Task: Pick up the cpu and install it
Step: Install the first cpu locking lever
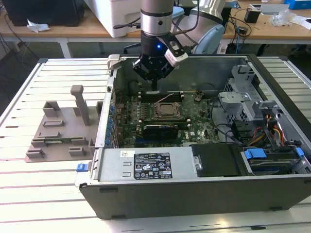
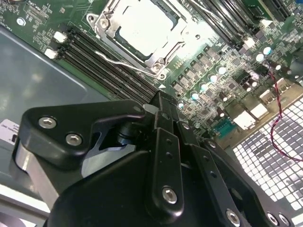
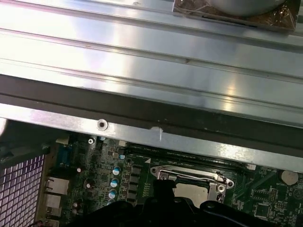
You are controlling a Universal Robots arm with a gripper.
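Cpu (image 2: 142, 28) seated; gripper (image 1: 153, 81) fingertips hidden.

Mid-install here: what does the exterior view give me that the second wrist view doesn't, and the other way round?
Exterior view alone: the whole open computer case on the slatted table, the grey plastic tray at the exterior view's left of the case, the power supply along the near edge, and the arm hanging above the board.

Second wrist view alone: a close look at the cpu lying flat inside the socket frame, and the memory slots beside it.

Both: the gripper over the motherboard, just off the socket.
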